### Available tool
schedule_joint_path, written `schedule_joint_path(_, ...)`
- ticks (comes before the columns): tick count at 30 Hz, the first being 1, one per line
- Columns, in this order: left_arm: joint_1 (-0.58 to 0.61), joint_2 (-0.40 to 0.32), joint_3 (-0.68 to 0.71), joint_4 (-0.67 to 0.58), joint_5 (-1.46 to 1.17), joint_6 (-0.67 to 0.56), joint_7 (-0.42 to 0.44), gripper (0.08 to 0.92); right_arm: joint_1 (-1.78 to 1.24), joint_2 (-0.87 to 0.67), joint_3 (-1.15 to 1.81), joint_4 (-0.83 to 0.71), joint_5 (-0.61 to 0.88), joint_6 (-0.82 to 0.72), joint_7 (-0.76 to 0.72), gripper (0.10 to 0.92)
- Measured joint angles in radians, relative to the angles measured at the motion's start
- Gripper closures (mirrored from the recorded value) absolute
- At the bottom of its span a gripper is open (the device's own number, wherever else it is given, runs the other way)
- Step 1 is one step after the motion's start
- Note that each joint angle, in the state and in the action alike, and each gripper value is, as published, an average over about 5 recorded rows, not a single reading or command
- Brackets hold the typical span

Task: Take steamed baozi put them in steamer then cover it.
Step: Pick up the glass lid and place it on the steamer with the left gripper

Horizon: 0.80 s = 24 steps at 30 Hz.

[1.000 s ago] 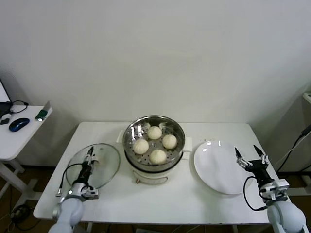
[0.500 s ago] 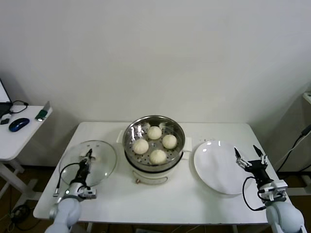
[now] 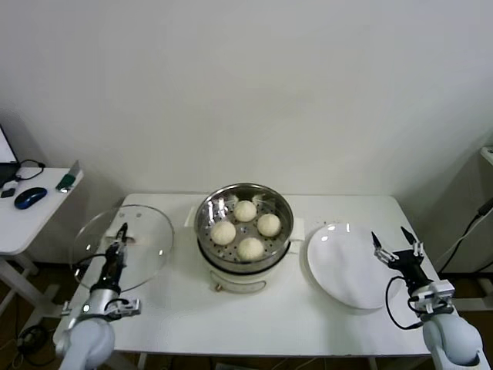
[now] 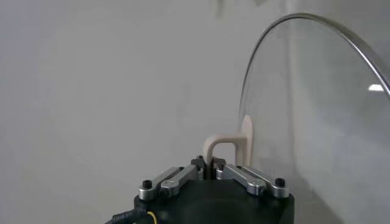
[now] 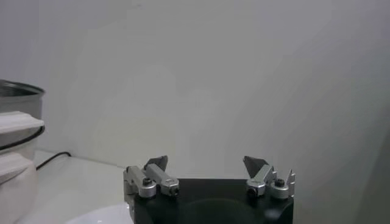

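Several cream-white baozi [image 3: 250, 248] lie on the perforated tray of the steel steamer [image 3: 286, 210] at the table's middle. The clear glass cover [image 3: 146, 231] hangs roughly level above the table's left end, off the surface. My left gripper [image 3: 121, 231] is shut on the cover's cream handle. In the left wrist view the handle [image 4: 214, 146] runs between the closed jaws of my left gripper [image 4: 209, 165], and the glass cover [image 4: 317, 122] shows beyond. My right gripper [image 3: 396, 243] hovers open and empty at the table's right end; in its own wrist view, the right gripper [image 5: 207, 167] holds nothing.
A flat white plate [image 3: 347, 266] lies right of the steamer, under my right gripper. The steamer's pot and white base [image 5: 12, 152] show at the edge of the right wrist view. A side table with a blue mouse [image 3: 29, 197] stands at the far left.
My left gripper shut on the cover's handle, then lifted the cover off the table and kept it roughly level while drifting left. The right arm barely moved.
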Motion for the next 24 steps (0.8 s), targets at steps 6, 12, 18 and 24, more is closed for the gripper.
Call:
schedule_joint_path(6, 0.06, 0.081, 0.03, -0.174, -0.049, 0.138, 0.019, 0.847, 0.019, -0.012, -0.02, -0.017, -0.013, 0.0, 0.0, 0.203)
schedule_joint_path(12, 0.068, 0.2, 0.104, -0.306, -0.128, 0.279, 0.042, 0.847, 0.036, -0.015, -0.044, -0.029, -0.031, -0.003, 0.004, 0.203)
schedule_joint_path(18, -0.03, 0.287, 0.253, -0.373, -0.187, 0.415, 0.097, 0.847, 0.049, -0.01, -0.062, -0.041, -0.047, -0.003, 0.005, 0.203)
schedule_joint_path(24, -0.195, 0.278, 0.438, -0.384, -0.165, 0.513, 0.213, 0.847, 0.053, -0.001, -0.067, -0.055, -0.064, 0.005, 0.004, 0.203)
